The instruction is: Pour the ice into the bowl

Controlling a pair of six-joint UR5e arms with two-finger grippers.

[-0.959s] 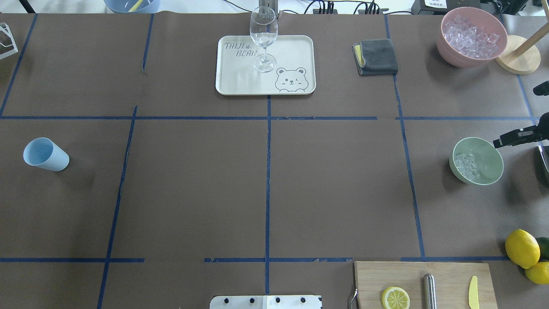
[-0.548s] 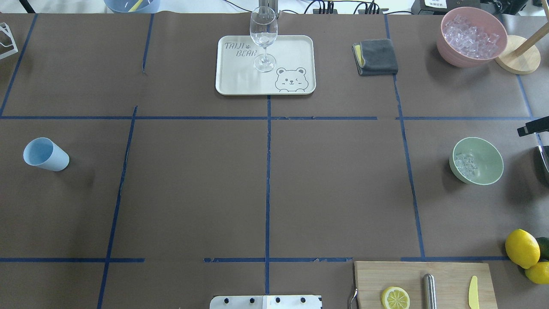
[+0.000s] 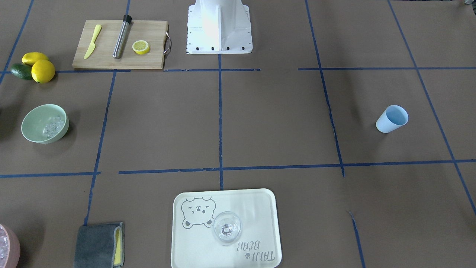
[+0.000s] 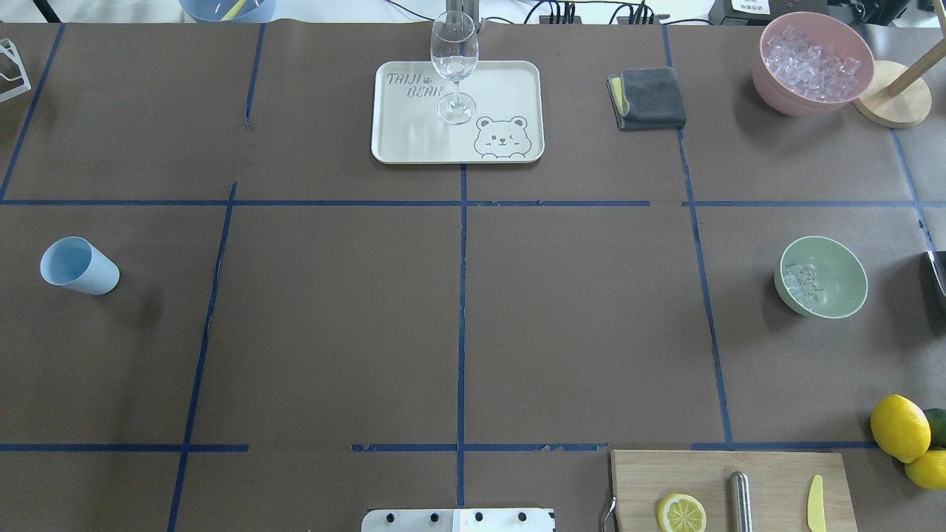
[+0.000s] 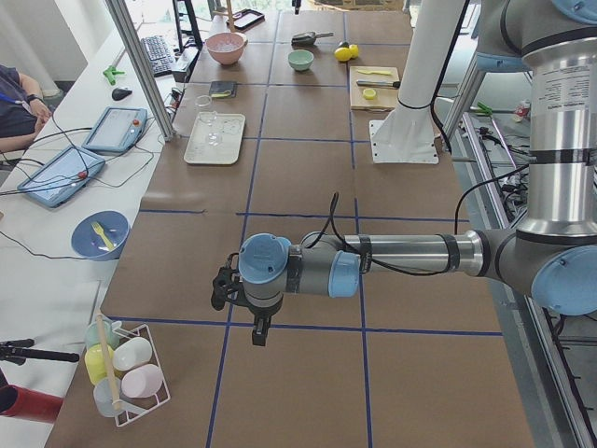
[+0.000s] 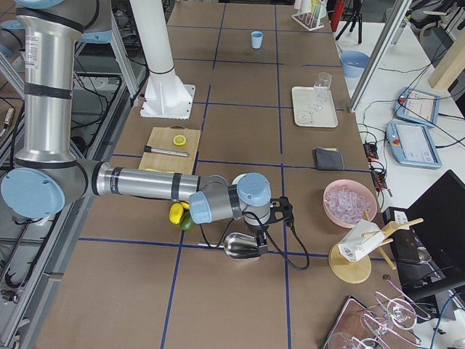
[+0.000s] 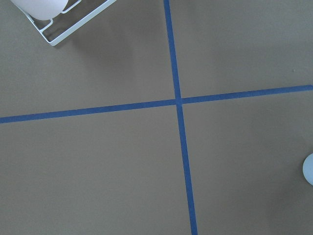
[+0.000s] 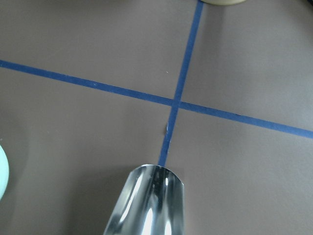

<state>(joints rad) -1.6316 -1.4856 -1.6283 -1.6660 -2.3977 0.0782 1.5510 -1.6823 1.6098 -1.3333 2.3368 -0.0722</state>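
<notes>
Gone from the overhead view is the right gripper's dark tip, which hung beside the bowl (image 4: 844, 290) a second ago. One light blue cup (image 4: 77, 266) stands by the surface's left edge; the left gripper (image 5: 258, 329) hangs over that end, its fingers wide open. One bowl sits near the right edge, with the ice (image 4: 802, 281) inside it, cubes too clustered to count. The right gripper (image 6: 261, 236) is just beside the bowl, far nearer than the left; one metal scoop (image 6: 243, 246) is under it, long axis pointing past the bowl, and the open gripper does not hold it.
</notes>
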